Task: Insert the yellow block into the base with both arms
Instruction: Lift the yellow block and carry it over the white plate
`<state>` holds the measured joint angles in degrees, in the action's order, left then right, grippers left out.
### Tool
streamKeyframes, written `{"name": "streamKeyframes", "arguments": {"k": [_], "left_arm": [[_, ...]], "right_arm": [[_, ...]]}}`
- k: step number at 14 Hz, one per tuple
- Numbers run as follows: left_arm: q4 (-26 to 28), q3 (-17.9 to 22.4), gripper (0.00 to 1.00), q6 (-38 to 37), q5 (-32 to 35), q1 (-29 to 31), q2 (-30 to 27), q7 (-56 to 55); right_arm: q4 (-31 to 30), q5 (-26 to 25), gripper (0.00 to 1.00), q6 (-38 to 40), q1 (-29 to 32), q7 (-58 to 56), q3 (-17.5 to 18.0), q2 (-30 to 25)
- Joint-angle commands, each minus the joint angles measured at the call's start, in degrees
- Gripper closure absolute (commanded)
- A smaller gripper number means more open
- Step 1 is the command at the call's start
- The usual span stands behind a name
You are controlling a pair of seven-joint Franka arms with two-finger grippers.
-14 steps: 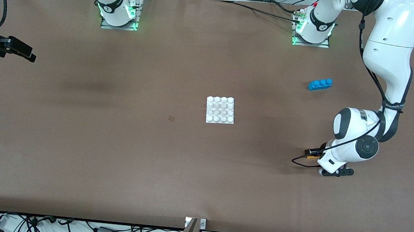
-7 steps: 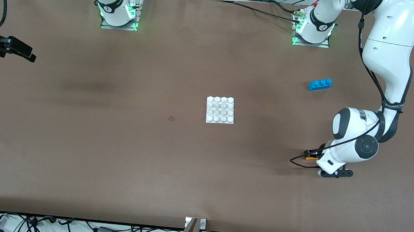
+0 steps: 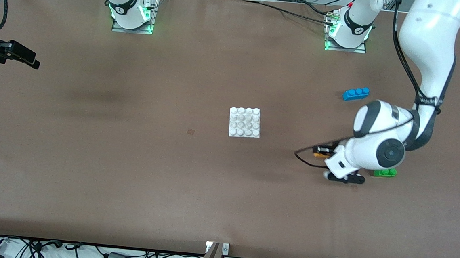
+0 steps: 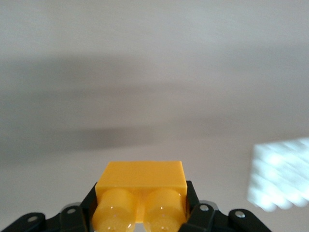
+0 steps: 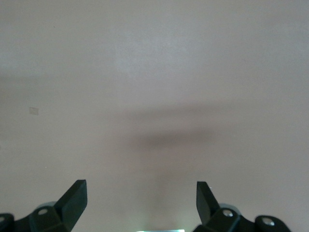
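The yellow block (image 4: 141, 180) sits between the fingers of my left gripper (image 4: 141, 208), which is shut on it with its two studs facing the wrist camera. In the front view the left gripper (image 3: 320, 150) carries the yellow block (image 3: 319, 154) in the air over bare table, between the base and the green brick. The white studded base (image 3: 245, 122) lies flat mid-table and shows as a blurred white patch, the base (image 4: 282, 179), in the left wrist view. My right gripper (image 5: 141, 198) is open and holds nothing. It waits, the right gripper (image 3: 30, 61), at the right arm's end of the table.
A green two-stud brick (image 3: 385, 172) lies on the table close beside the left arm's wrist. A blue three-stud brick (image 3: 356, 93) lies farther from the front camera, toward the left arm's base. Brown table top (image 3: 130, 158) surrounds the base on all sides.
The left gripper shut on the yellow block, then rose and moved with it toward the base. The green brick, hidden under the arm before, now shows. The right arm has not moved.
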<state>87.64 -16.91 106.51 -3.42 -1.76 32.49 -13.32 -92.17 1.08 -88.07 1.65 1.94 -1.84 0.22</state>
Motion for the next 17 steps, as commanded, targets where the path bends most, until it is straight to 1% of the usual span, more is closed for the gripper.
{"name": "streamKeyframes", "arguments": {"k": [1, 2, 3, 4, 6, 7, 9, 10, 11, 12, 14, 15, 17], "left_arm": [[-1.07, -2.07, 0.69, -4.03, -4.74, -0.88, -0.85, -0.83], [-0.98, -2.77, 0.69, -4.03, -5.36, -1.75, -1.55, -1.09], [-0.29, -2.87, 0.69, -3.34, -5.37, -3.93, -2.95, -1.18], [1.2, -2.87, 0.69, -1.5, -5.28, -5.52, -4.27, -2.57], [7.86, -3.04, 0.69, 4.29, -5.1, -5.98, -8.3, -5.66], [11.46, -4.09, 0.69, 7.01, -5.1, -5.89, -10.76, -6.01], [16.14, -8.64, 0.69, 12.02, -4.76, -5.1, -12.71, -10.29], [18.42, -11.97, 0.69, 16.49, -4.32, -4.58, -12.72, -15.28], [20.18, -14.79, 0.69, 21.41, -1.96, -3.96, -12.2, -19.07], [21.33, -16.3, 0.71, 23.89, 1.8, -3.61, -10.88, -20.67], [21.52, -17.89, 0.72, 24.88, 6.65, -3.87, -8.77, -22.7], [21.6, -18.68, 0.72, 25.06, 8.94, -4.13, -8.15, -25.5], [21.08, -18.86, 0.71, 25.23, 13.69, -4.66, -6.05, -32.17]], "right_arm": [[1.2, 0.32, 0.0, 0.53, 0.29, 0.7, 0.17, 0.4], [1.2, 0.32, 0.0, 0.53, 0.29, 0.7, 0.17, 0.4], [1.2, 0.32, 0.0, 0.53, 0.29, 0.7, 0.17, 0.4], [1.2, 0.32, 0.0, 0.53, 0.29, 0.7, 0.17, 0.4], [1.2, 0.32, 0.0, 0.53, 0.29, 0.7, 0.17, 0.4], [1.2, 0.32, 0.0, 0.53, 0.29, 0.7, 0.17, 0.4], [1.2, 0.32, 0.0, 0.53, 0.29, 0.79, 0.17, 0.4], [1.2, 0.32, 0.0, 0.53, 0.29, 0.79, 0.17, 0.4], [1.2, 0.32, 0.0, 0.53, 0.29, 0.79, 0.17, 0.4], [1.2, 0.32, 0.0, 0.53, 0.29, 0.79, 0.17, 0.4], [1.2, 0.32, 0.0, 0.62, 0.2, 0.96, 0.17, 0.4], [1.2, 0.32, 0.0, 0.62, 0.2, 1.05, 0.17, 0.4], [1.2, 0.24, 0.0, 0.62, 0.2, 1.14, 0.17, 0.4]]}}
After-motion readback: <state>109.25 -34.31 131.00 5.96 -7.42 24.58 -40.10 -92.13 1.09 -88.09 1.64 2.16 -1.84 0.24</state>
